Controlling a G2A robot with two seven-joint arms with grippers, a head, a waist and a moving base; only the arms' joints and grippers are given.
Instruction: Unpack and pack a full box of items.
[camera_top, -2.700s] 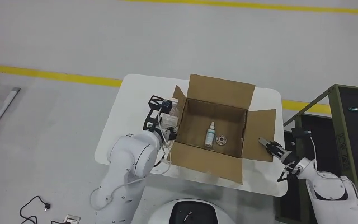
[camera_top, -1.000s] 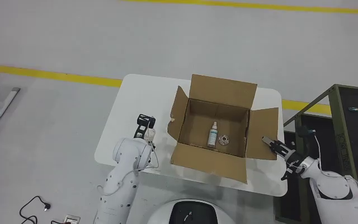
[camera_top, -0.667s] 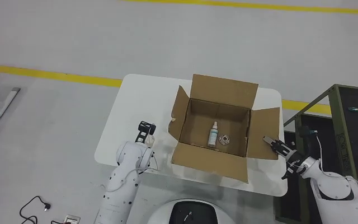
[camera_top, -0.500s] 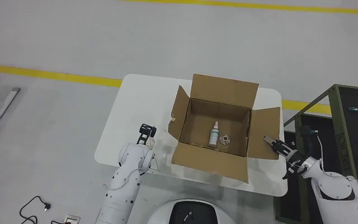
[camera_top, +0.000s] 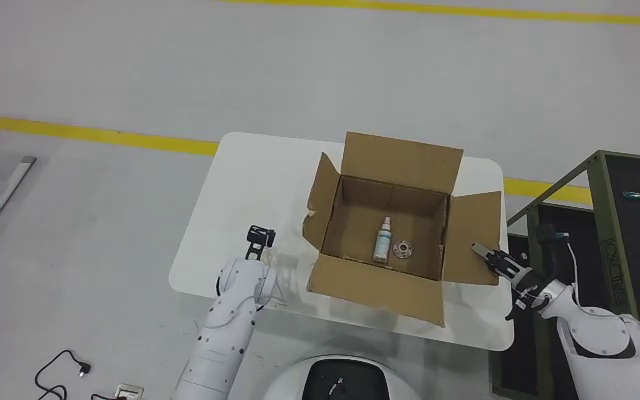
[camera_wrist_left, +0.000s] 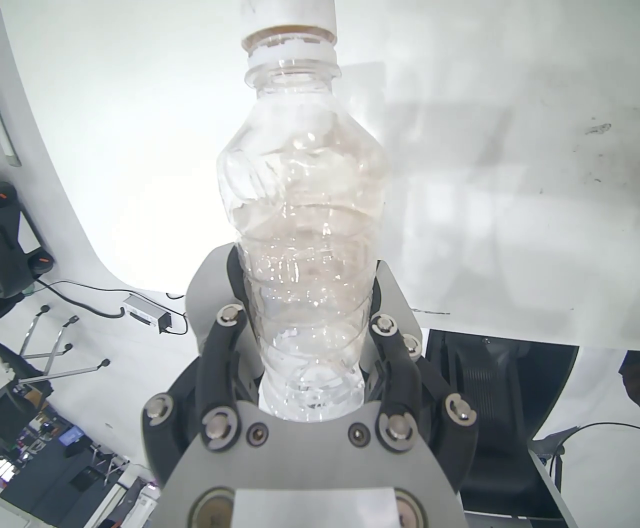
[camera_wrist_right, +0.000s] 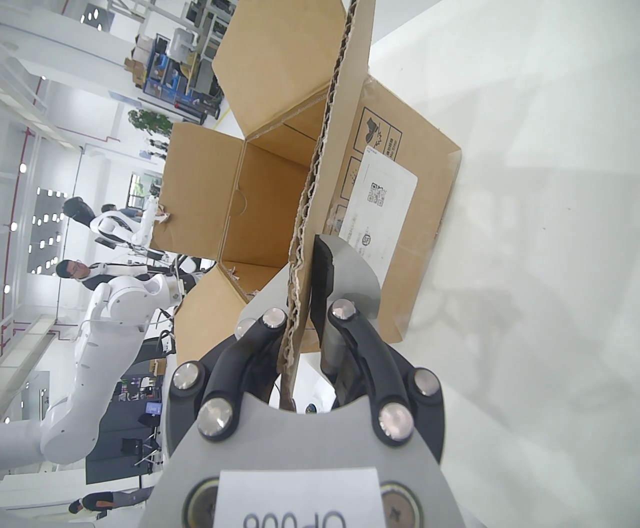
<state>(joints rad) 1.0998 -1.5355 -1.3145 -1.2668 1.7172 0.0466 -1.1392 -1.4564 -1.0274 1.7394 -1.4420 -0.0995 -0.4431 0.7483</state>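
An open cardboard box (camera_top: 400, 160) stands on the white table (camera_top: 250, 180). Inside it lie a small white spray bottle (camera_top: 382, 240) and a small metal ring-shaped part (camera_top: 401, 250). My left gripper (camera_top: 260, 238) is over the table's front left area, left of the box. It is shut on a clear plastic bottle (camera_wrist_left: 305, 210) with a white cap, held low on its body. My right gripper (camera_top: 485, 258) is shut on the edge of the box's right flap (camera_wrist_right: 345, 100), one finger on each side of the cardboard.
A dark green rack (camera_top: 600, 220) stands just beyond the table's right edge, close to my right arm. Bare tabletop (camera_wrist_left: 500, 150) lies under and beside the held bottle. The table's curved front left edge is near my left gripper.
My left gripper has drawn away from the box's left flap toward the table's front left, carrying the clear bottle. The box shifted slightly. My right gripper stays on the flap.
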